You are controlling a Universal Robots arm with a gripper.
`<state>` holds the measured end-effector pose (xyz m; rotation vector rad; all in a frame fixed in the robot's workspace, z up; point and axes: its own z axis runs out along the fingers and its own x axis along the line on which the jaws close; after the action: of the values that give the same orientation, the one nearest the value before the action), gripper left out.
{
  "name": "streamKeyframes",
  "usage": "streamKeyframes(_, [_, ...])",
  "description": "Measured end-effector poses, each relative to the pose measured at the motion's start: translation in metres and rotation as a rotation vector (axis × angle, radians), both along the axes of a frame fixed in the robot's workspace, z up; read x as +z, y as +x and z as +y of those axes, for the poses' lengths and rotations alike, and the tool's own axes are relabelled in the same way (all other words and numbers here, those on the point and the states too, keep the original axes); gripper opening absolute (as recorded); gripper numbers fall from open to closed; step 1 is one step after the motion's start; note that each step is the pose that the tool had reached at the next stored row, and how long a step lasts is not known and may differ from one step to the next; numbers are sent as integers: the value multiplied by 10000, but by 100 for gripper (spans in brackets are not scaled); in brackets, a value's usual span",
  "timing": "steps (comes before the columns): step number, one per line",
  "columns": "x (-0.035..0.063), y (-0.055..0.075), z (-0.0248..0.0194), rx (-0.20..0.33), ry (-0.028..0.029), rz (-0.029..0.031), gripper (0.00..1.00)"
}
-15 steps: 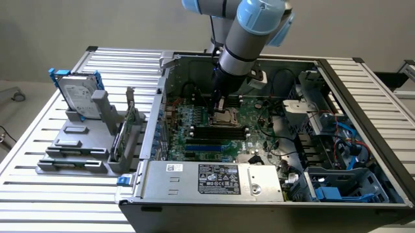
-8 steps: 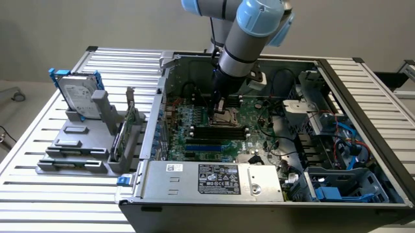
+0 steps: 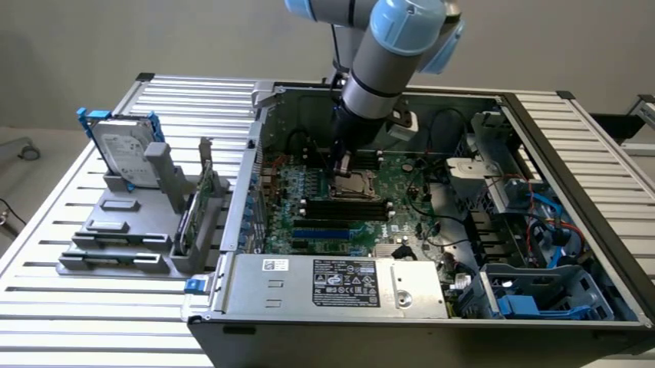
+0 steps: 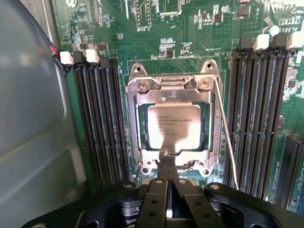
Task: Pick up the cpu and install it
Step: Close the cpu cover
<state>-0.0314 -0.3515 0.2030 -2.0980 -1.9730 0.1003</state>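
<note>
The cpu [image 4: 173, 127], a small silver square with printed text, lies flat inside the dark socket with its metal frame [image 4: 137, 118] on the green motherboard. My gripper [image 4: 167, 164] is shut, its two black fingers [image 4: 160, 190] pressed together with nothing between them. Their tips sit at the socket frame's edge beside the cpu; I cannot tell if they touch it. In the exterior view the gripper [image 3: 343, 165] reaches down into the open computer case, just above the socket [image 3: 358, 184].
Black memory slots [image 4: 99, 123] flank the socket on both sides, and a thin wire lever [image 4: 225, 137] runs along one side. A grey power supply [image 3: 338, 284] lies at the case front. A silver hard drive [image 3: 128, 157] with blue brackets stands in a grey rack at the exterior view's left.
</note>
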Motion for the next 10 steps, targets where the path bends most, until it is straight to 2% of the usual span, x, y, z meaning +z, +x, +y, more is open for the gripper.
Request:
streamKeyframes(2, [20, -30, 0, -15, 129, 29, 11])
streamKeyframes(7, [96, -116, -1, -49, 517, 56, 11])
streamKeyframes(8, [108, -133, -2, -51, 579, 68, 11])
streamKeyframes(10, [123, -170, -5, -52, 656, 121, 11])
